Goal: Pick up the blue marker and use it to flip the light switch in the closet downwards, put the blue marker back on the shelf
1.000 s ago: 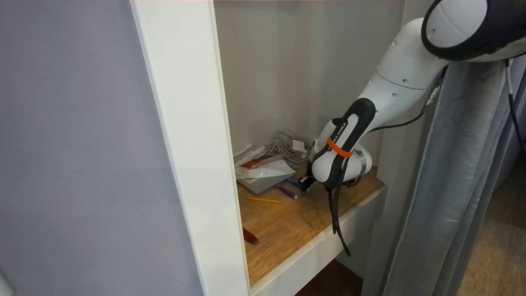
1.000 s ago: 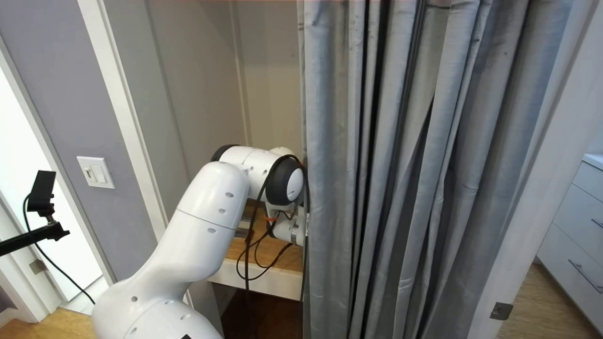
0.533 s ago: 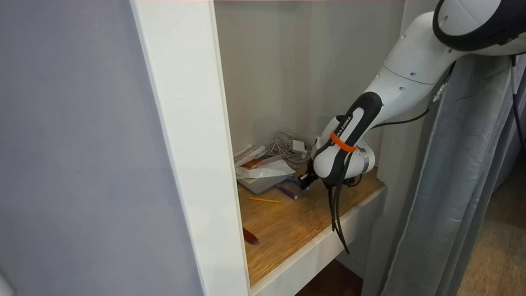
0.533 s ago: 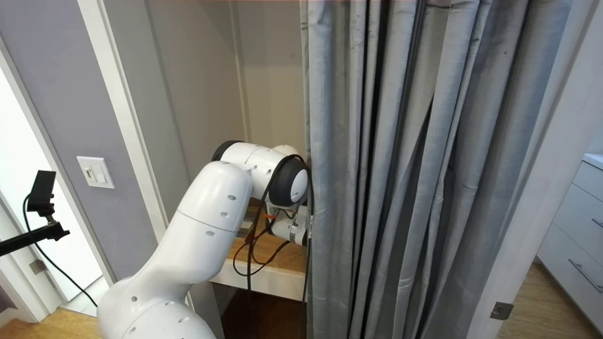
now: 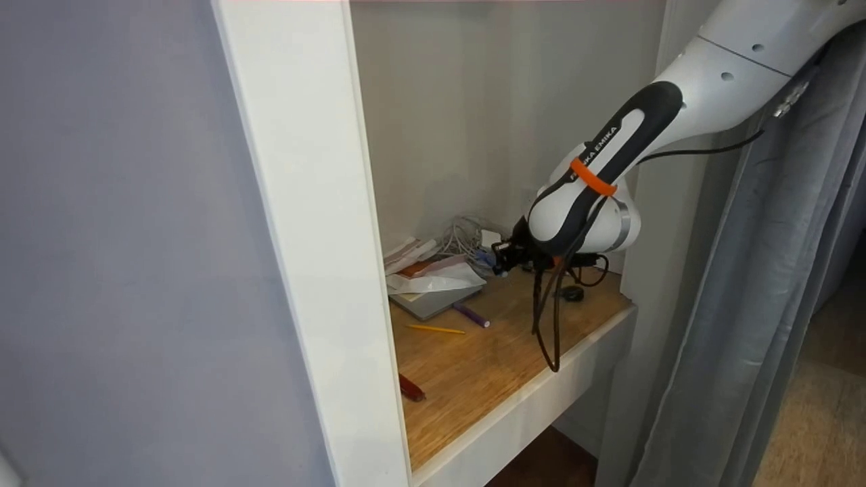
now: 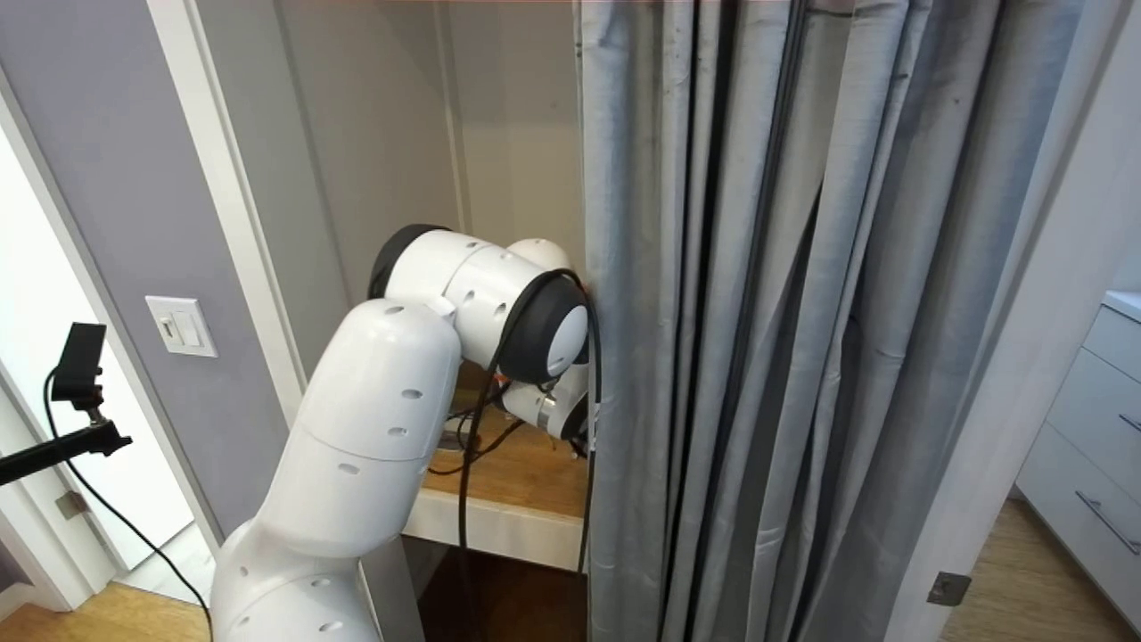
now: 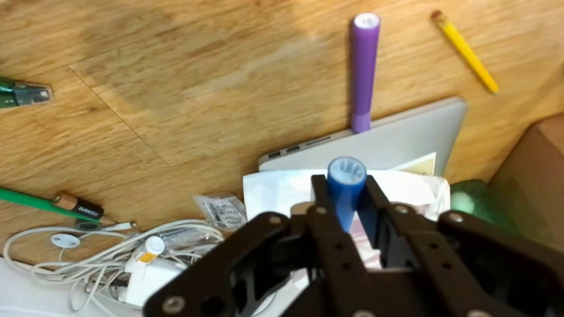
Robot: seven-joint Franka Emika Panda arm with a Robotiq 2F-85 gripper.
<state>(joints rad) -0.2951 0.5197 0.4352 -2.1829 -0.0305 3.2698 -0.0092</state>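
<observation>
Clearly, in the wrist view the gripper [image 7: 346, 189] is clamped on the blue marker [image 7: 346, 198], its two dark fingers [image 7: 320, 190] pressing from either side, with the marker's pale, hollow end showing, above the shelf [image 7: 189, 110]. Down on the shelf lie a purple marker [image 7: 365, 72], a yellow pencil [image 7: 468, 53] and a silver laptop [image 7: 410, 136]; one end of the purple marker is at the laptop's edge. White packaging [image 7: 277, 189] covers part of the laptop, and a tangle of pale cables [image 7: 112, 253], a battery [image 7: 79, 206] and a green stick [image 7: 31, 199] are on the shelf too. In an exterior view the arm [image 5: 703, 101] reaches into the closet [image 5: 433, 122], and the gripper hangs over the back part of the shelf, with a bit of the blue marker showing by its fingers. A dark round disc [image 5: 572, 293] sits on the shelf below the arm, while a red item [image 5: 411, 389], partly hidden by a white frame [image 5: 304, 169], lies toward the shelf's left end. In an exterior view the arm bends in over the shelf, just beside a grey curtain [image 6: 713, 357], and the gripper cannot be made out. A white switch plate [image 6: 181, 326] is on the wall [image 6: 116, 169] outside the closet, left of the shelf.
</observation>
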